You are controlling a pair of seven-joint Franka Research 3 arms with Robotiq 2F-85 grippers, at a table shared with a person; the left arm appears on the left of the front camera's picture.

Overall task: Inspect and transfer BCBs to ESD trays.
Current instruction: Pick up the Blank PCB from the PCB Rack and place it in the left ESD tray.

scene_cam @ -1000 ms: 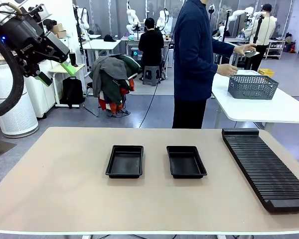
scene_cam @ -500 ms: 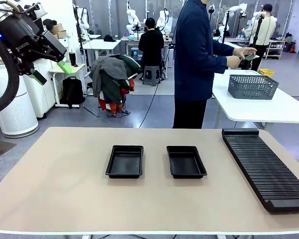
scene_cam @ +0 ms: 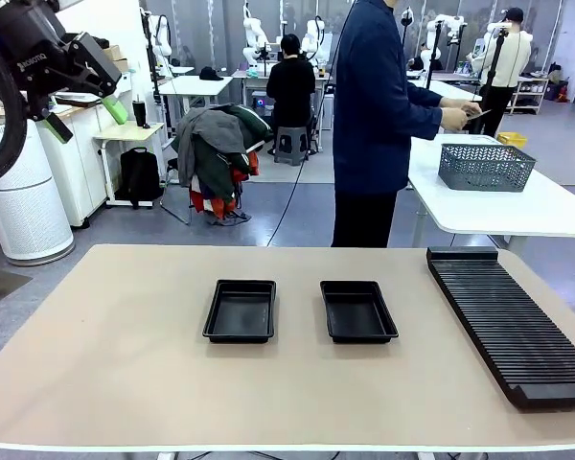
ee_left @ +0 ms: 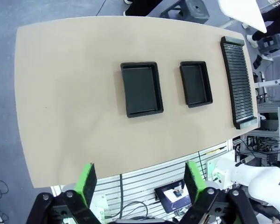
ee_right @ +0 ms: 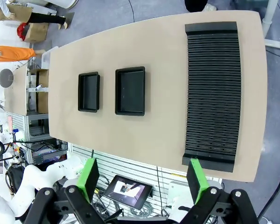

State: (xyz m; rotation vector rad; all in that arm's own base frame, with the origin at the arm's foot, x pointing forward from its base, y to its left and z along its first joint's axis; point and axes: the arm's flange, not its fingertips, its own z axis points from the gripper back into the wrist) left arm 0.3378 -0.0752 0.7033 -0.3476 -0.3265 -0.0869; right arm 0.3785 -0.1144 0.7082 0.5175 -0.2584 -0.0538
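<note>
Two robot grippers hang high above a beige desk (scene_cam: pixel 105 355), on the robot's side. The left gripper (scene_cam: pixel 86 120) sits up at the top left of the front view, over the desk's left edge. Its two green-padded fingers are spread wide with nothing between them. The right gripper (ee_right: pixel 143 177), seen from its own wrist camera, looks down at a slant on the whole desk. Its fingers are spread just as wide and also hold nothing.

A broad bare strip of desk runs along the near edge. The left third of the desk is bare as well.

In the middle lie two shallow black trays side by side. The left tray (scene_cam: pixel 241 310) and the right tray (scene_cam: pixel 357 310) have bare floors and do not touch; a clear gap of desk lies between them. Another gap separates the right tray from one long black ribbed rack (scene_cam: pixel 513 326). The rack lies along the right edge, running from the far edge almost to the near edge.

At the far edge stands one person (scene_cam: pixel 374 115) in dark blue, turned towards a white table (scene_cam: pixel 517 206) beyond the desk's far right corner. The person's hands (scene_cam: pixel 455 117) hold one thin flat board (scene_cam: pixel 478 115) above that table; it is too small to show colour. One grey mesh basket (scene_cam: pixel 486 165) stands on the white table, just below the hands.
</note>
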